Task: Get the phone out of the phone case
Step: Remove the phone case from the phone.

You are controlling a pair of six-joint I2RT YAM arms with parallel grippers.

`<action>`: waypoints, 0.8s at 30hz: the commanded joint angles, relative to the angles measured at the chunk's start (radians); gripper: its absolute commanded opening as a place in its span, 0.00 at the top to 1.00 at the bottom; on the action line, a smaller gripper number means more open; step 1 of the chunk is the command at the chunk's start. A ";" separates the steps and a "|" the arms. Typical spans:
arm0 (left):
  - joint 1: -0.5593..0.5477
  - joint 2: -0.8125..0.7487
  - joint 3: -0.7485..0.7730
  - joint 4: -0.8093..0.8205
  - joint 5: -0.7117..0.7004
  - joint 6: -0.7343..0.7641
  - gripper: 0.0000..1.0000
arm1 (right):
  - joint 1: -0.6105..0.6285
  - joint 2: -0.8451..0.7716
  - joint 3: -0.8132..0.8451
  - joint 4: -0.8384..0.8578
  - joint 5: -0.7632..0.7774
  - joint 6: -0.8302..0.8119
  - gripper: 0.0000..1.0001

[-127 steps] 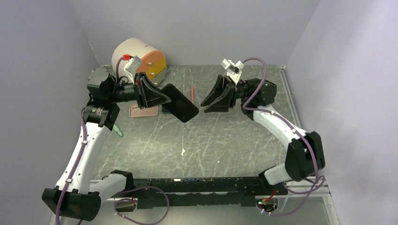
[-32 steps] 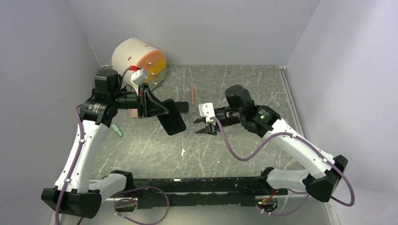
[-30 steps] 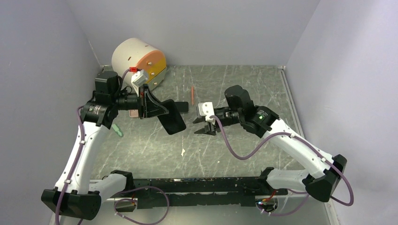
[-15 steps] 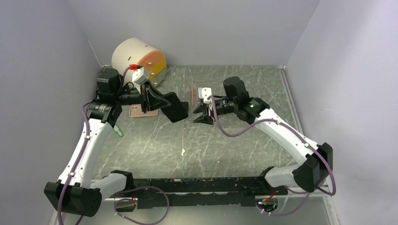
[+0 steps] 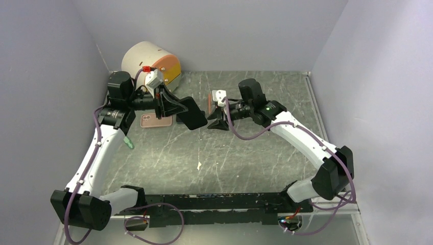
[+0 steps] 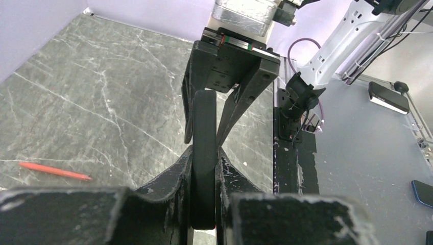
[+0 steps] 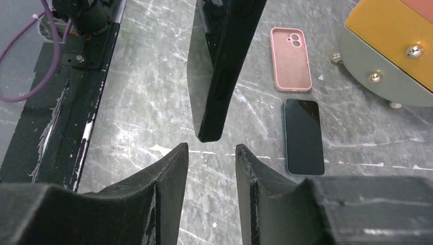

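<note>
One black phone case (image 5: 191, 113), phone (image 7: 201, 76) apparently inside, hangs above the far table (image 5: 245, 153) clamped in the left gripper (image 6: 204, 214), the right gripper (image 7: 210, 153) partly open just beside its free end.

Overhead, plus wrist close-ups of phone (image 5: 191, 113)

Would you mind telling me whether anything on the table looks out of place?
Small things only: a pale worn mark shows on the table, and a red pencil lies farther back. Nothing looks spilled or broken.
</note>
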 commanded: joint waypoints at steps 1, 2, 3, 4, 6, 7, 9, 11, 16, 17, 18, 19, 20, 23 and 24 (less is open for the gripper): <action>-0.006 0.002 0.010 0.115 0.057 -0.055 0.97 | -0.007 0.015 0.063 0.043 -0.053 -0.006 0.59; -0.007 0.003 0.011 0.124 0.058 -0.062 0.98 | -0.007 0.018 0.066 0.043 -0.054 -0.006 0.59; -0.007 0.005 0.010 0.128 0.058 -0.066 0.98 | -0.009 0.020 0.069 0.042 -0.058 -0.008 0.59; -0.007 0.008 0.011 0.127 0.058 -0.064 0.97 | -0.009 0.023 0.071 0.042 -0.063 -0.009 0.59; -0.007 0.011 0.012 0.123 0.054 -0.056 0.97 | -0.010 0.025 0.078 0.039 -0.084 -0.011 0.60; -0.007 0.013 0.013 0.121 0.052 -0.053 0.97 | -0.010 0.025 0.082 0.036 -0.095 -0.016 0.60; -0.007 0.023 0.017 0.126 0.057 -0.057 0.97 | -0.010 0.028 0.088 0.031 -0.107 -0.025 0.62; -0.009 0.032 0.022 0.131 0.068 -0.065 0.97 | -0.013 0.033 0.096 0.014 -0.108 -0.042 0.64; -0.008 0.042 0.030 0.142 0.080 -0.076 0.97 | -0.022 0.049 0.128 -0.069 -0.124 -0.110 0.72; -0.009 0.043 0.033 0.140 0.082 -0.075 0.98 | -0.023 0.051 0.132 -0.084 -0.124 -0.126 0.74; -0.009 0.044 0.034 0.140 0.083 -0.078 0.97 | -0.023 0.052 0.136 -0.101 -0.124 -0.144 0.77; -0.009 0.045 0.034 0.144 0.088 -0.084 0.97 | -0.022 0.054 0.140 -0.118 -0.123 -0.162 0.78; -0.009 0.045 0.035 0.149 0.092 -0.089 0.97 | -0.022 0.056 0.145 -0.135 -0.123 -0.181 0.79; -0.009 0.046 0.031 0.170 0.098 -0.109 0.97 | -0.021 0.063 0.163 -0.189 -0.118 -0.235 0.82; -0.009 0.048 0.032 0.173 0.098 -0.115 0.97 | -0.021 0.066 0.170 -0.206 -0.116 -0.252 0.82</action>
